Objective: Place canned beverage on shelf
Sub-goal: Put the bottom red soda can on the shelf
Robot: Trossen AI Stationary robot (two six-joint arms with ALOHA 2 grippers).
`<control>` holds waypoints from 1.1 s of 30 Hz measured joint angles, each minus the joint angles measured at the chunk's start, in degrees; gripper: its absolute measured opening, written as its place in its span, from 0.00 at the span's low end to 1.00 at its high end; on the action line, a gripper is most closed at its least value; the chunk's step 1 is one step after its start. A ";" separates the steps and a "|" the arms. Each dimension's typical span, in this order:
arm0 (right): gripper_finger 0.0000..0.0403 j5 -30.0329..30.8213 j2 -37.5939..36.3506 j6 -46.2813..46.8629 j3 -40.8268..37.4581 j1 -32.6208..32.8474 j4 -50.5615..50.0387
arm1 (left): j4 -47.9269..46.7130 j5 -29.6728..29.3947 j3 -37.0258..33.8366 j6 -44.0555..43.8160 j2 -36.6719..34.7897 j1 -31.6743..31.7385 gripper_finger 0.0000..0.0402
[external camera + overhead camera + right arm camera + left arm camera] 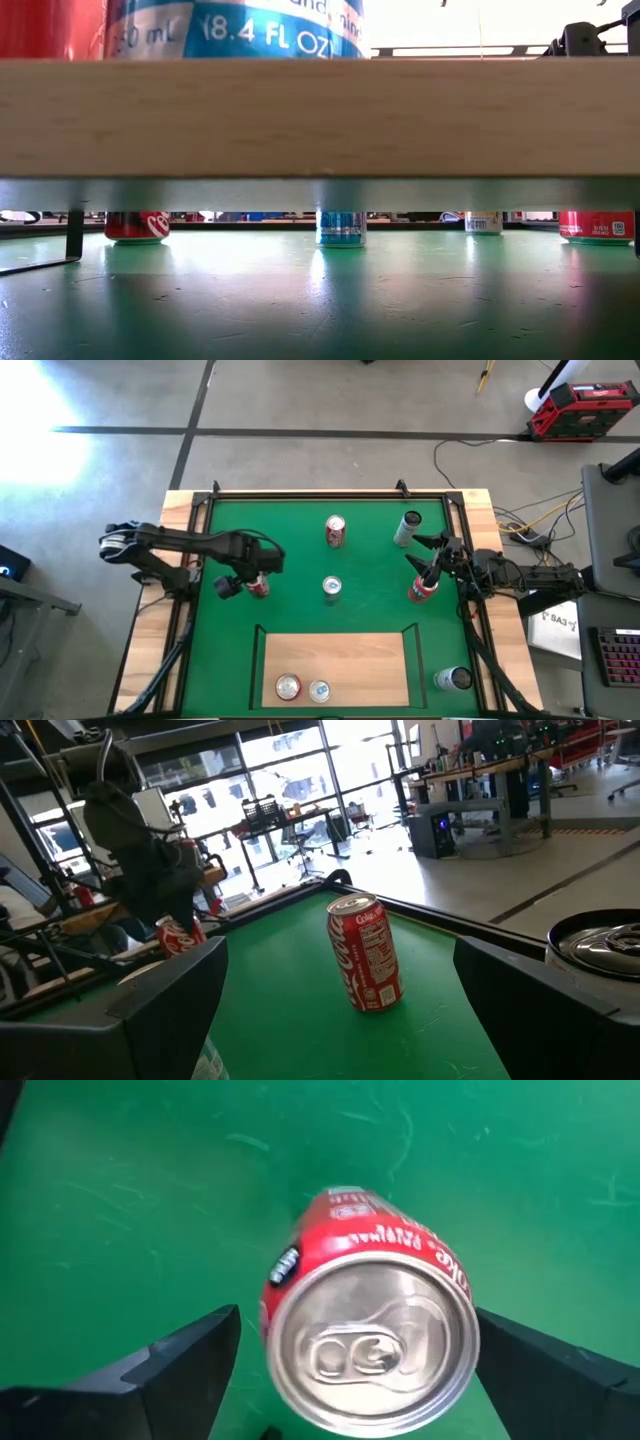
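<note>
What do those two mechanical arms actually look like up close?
Both are slim, dark, jointed arms. The left tool and right tool each end in two flat, black, wedge-shaped fingers. Dark cables run along the arms, and the left arm has a pale grey patch near its base. No markings are readable.

Grey concrete floor (330, 400), tall bright windows (290, 780), cluttered desks (470, 770) behind.

Red toolbox (583, 408) on floor top right; cables (520, 515) beside table; keyboard (622, 658) at right edge.
</note>
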 joint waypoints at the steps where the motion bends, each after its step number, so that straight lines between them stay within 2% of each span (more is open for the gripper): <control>1: 0.95 -0.02 0.00 0.00 0.01 0.02 0.00 | 0.34 0.00 0.00 0.01 0.45 0.00 0.90; 7: 0.95 -0.02 0.00 0.00 0.00 0.02 0.00 | 0.43 -0.14 -0.08 -0.05 1.98 0.00 0.87; 13: 0.95 -0.02 0.00 0.00 -0.01 0.00 0.00 | 0.53 -0.67 -0.66 -0.13 2.04 0.00 0.71; 16: 0.95 -0.02 0.00 0.00 0.01 0.01 0.00 | 0.84 -0.76 -0.71 1.85 1.99 0.00 0.70; 24: 0.95 -0.02 0.00 0.00 -0.01 0.00 0.00 | 3.65 -0.43 0.39 20.73 2.60 0.00 0.70; 30: 0.95 -0.02 0.00 0.00 0.01 0.00 0.00 | 2.95 1.47 5.45 43.44 6.95 0.00 0.70; 33: 0.95 -0.01 0.00 0.00 0.00 0.00 0.00 | 1.40 1.29 9.05 51.53 10.27 0.00 0.70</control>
